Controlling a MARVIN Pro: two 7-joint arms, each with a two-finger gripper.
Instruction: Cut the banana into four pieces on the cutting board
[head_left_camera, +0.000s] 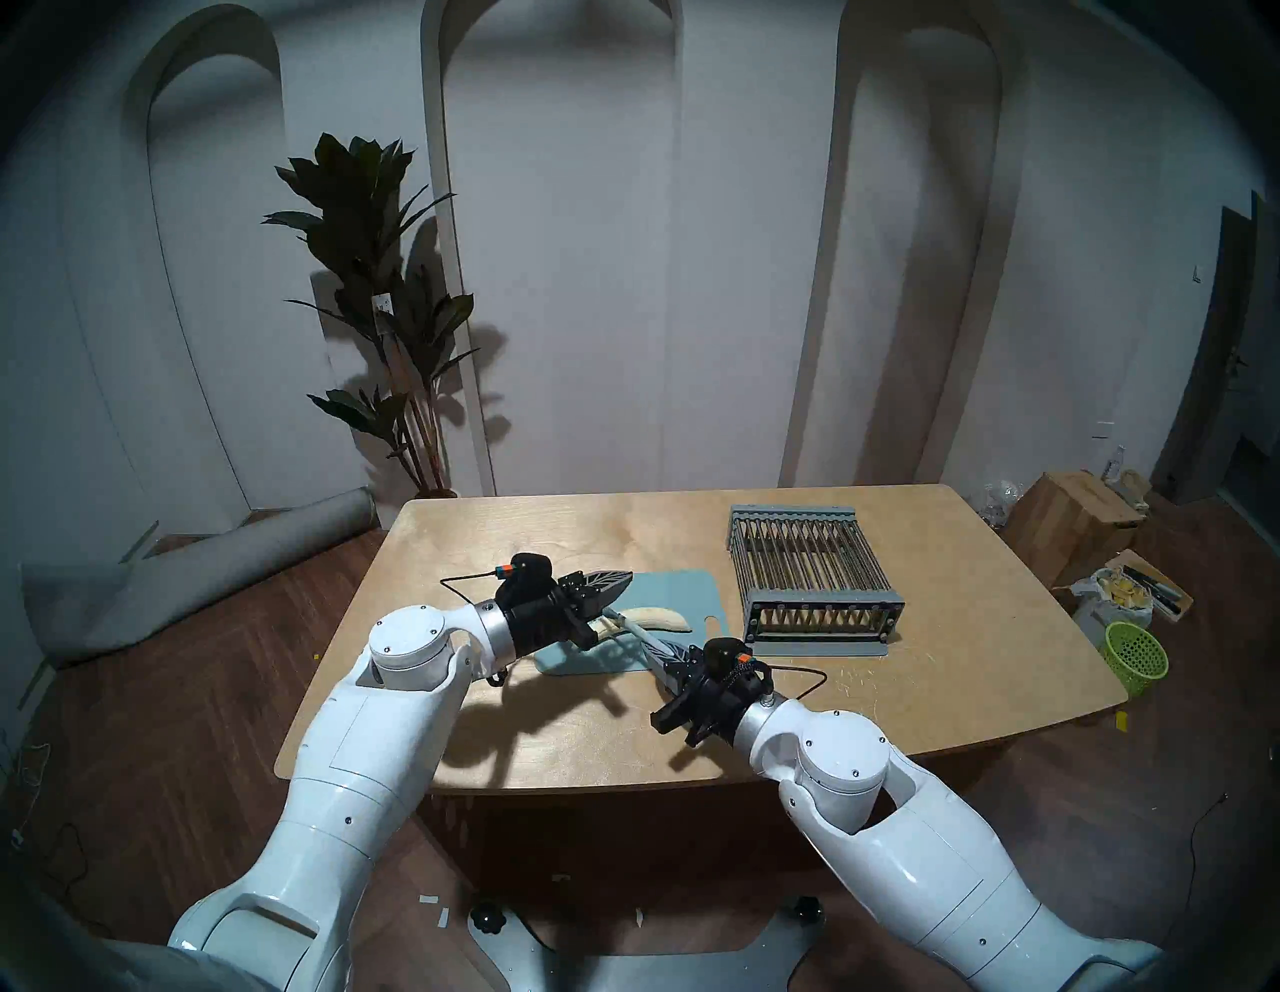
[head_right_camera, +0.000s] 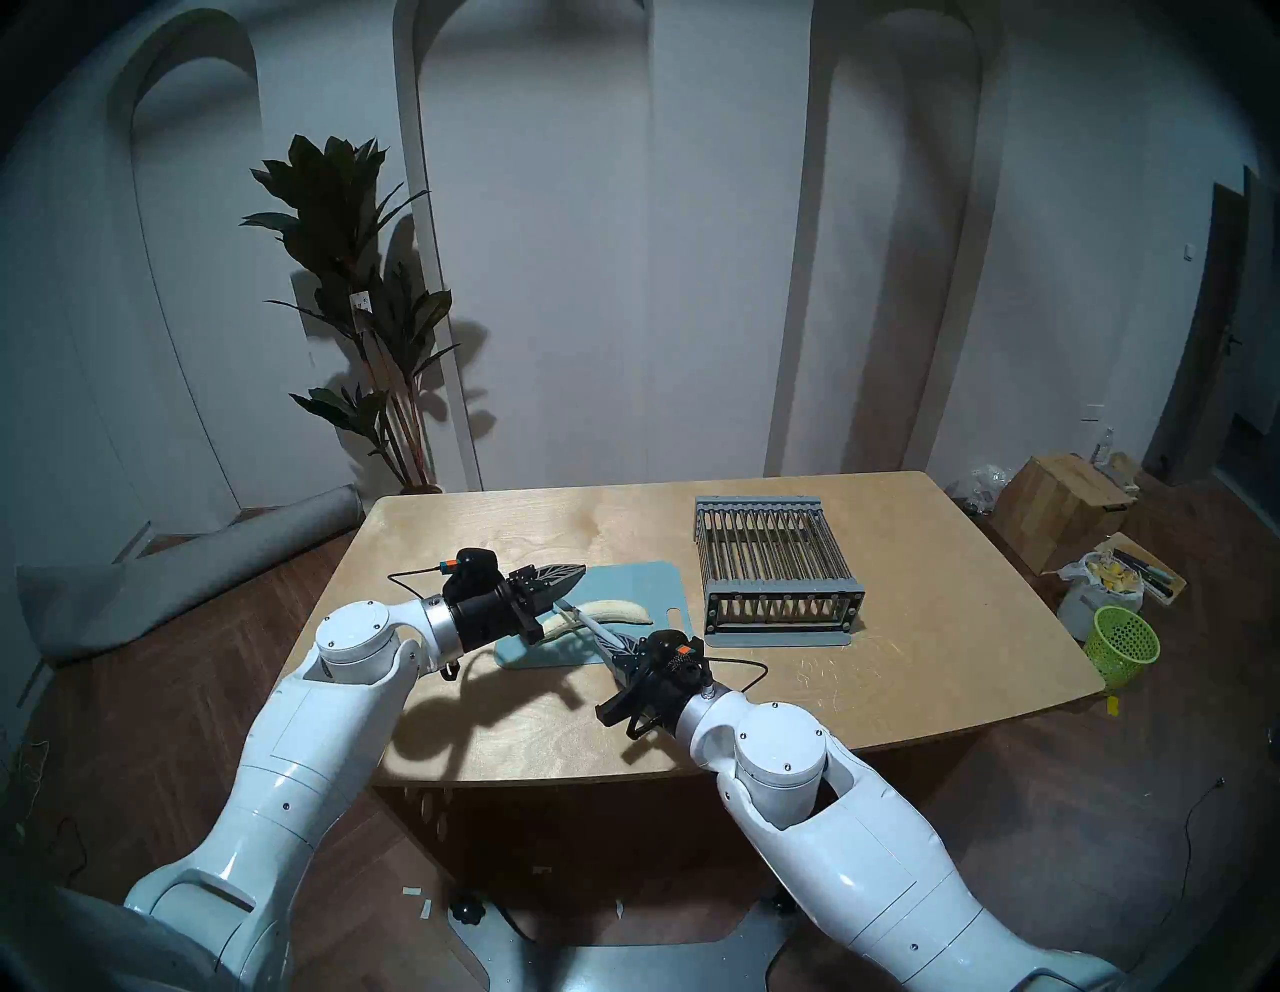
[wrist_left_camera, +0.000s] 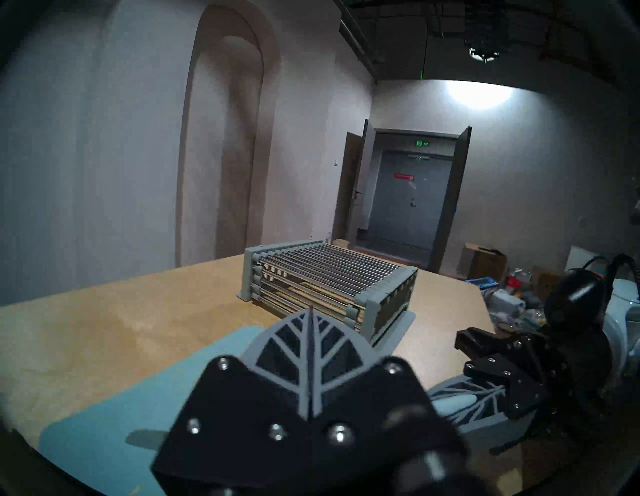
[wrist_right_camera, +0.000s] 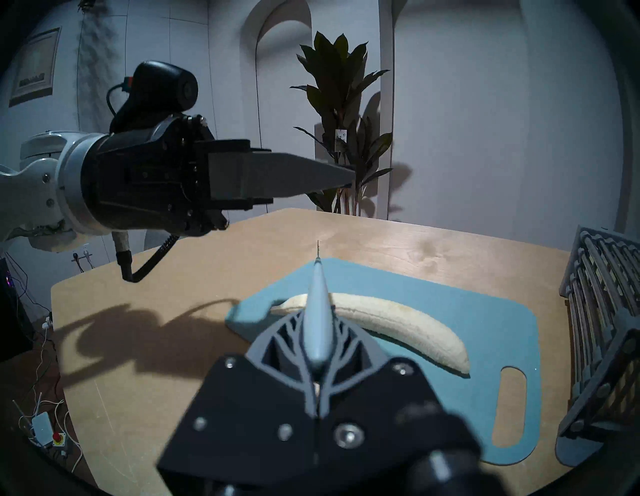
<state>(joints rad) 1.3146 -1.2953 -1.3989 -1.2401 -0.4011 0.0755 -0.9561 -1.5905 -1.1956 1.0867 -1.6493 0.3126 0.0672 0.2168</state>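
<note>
A peeled pale banana (wrist_right_camera: 398, 322) lies on the blue-grey cutting board (wrist_right_camera: 450, 294), also seen as banana (head_left_camera: 658, 616) on board (head_left_camera: 675, 585). My right gripper (wrist_right_camera: 318, 332) is shut on a knife (wrist_right_camera: 318, 304) with a pale handle. The knife points forward across the banana's left end, blade edge-on; I cannot tell whether it touches. In the head view the right gripper (head_left_camera: 665, 651) sits at the board's near edge. My left gripper (head_left_camera: 627, 578) hovers shut and empty over the board's far left part, fingertips together (wrist_left_camera: 311, 313).
A grey slatted rack (head_left_camera: 814, 575) stands right of the board, close to its handle slot (wrist_right_camera: 509, 408). The wooden table (head_left_camera: 554, 727) has bare room near me. A green basket (head_left_camera: 1136, 654), boxes and a potted plant (head_left_camera: 388, 291) stand off the table.
</note>
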